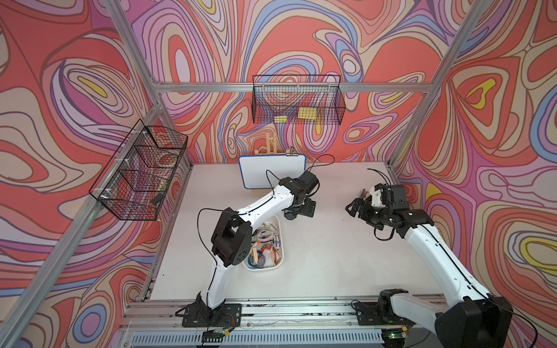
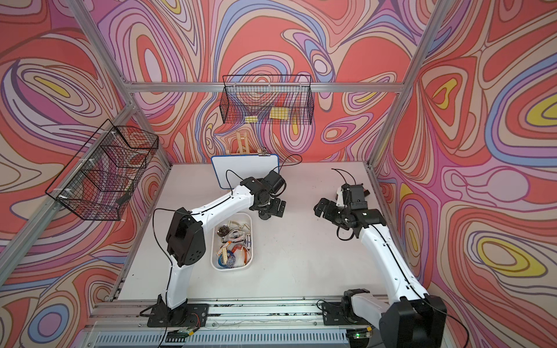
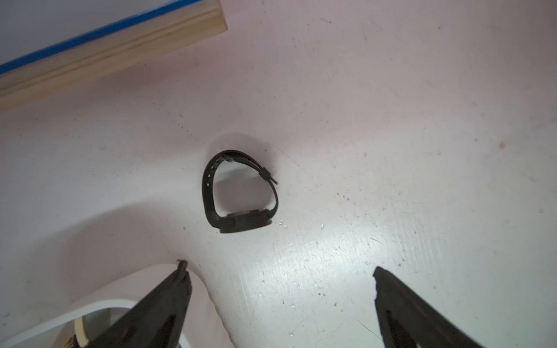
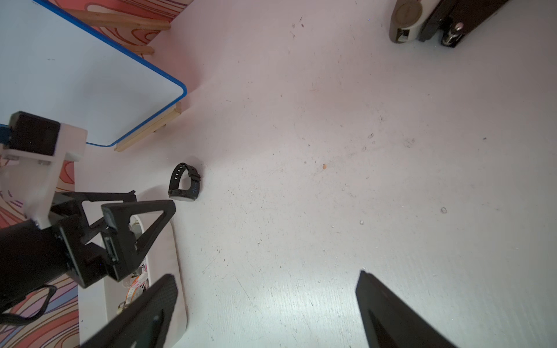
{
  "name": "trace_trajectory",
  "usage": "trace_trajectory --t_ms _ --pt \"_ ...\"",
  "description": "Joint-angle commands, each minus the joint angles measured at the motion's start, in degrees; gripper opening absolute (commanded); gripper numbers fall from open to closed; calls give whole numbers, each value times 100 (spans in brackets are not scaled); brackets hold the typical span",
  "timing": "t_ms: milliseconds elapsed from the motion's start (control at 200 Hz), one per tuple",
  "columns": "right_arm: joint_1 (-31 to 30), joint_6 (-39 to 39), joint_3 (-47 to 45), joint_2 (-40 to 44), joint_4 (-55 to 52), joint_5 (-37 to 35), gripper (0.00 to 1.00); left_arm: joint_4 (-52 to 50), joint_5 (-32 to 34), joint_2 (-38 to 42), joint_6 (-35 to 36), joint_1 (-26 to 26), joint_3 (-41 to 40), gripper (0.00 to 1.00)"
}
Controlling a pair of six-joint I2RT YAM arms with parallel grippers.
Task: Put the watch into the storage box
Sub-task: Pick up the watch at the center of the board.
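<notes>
A black watch (image 3: 241, 192) lies on its side on the white table, strap buckled into a loop, also visible in the right wrist view (image 4: 184, 186). My left gripper (image 3: 279, 265) hangs open just short of it, nothing between its fingers, and it covers the watch in both top views (image 1: 301, 208) (image 2: 271, 208). The storage box (image 1: 262, 268) (image 2: 232, 268), a shallow white tray holding several watches, sits beside the left gripper (image 4: 153, 199); its corner (image 3: 114, 302) shows by one finger. My right gripper (image 4: 266, 274) is open and empty, further right (image 1: 355, 208) (image 2: 321, 208).
A blue-edged whiteboard (image 1: 272, 171) leans on a wooden easel at the back, close behind the watch. Black wire baskets hang on the back wall (image 1: 297, 101) and the left wall (image 1: 138, 177). A small grey and black object (image 4: 405, 21) lies at the back right.
</notes>
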State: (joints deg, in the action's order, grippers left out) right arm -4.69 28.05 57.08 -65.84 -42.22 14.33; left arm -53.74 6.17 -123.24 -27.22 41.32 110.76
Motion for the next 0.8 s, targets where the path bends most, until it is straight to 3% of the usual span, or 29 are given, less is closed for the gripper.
trace_trajectory --t_ms 0,796 --pt "8 -98 -81 94 3 42 98 -520 31 -194 214 -122 113 100" --pt "4 -176 -112 28 3 135 98 -526 -75 -1419 345 -371 901 98"
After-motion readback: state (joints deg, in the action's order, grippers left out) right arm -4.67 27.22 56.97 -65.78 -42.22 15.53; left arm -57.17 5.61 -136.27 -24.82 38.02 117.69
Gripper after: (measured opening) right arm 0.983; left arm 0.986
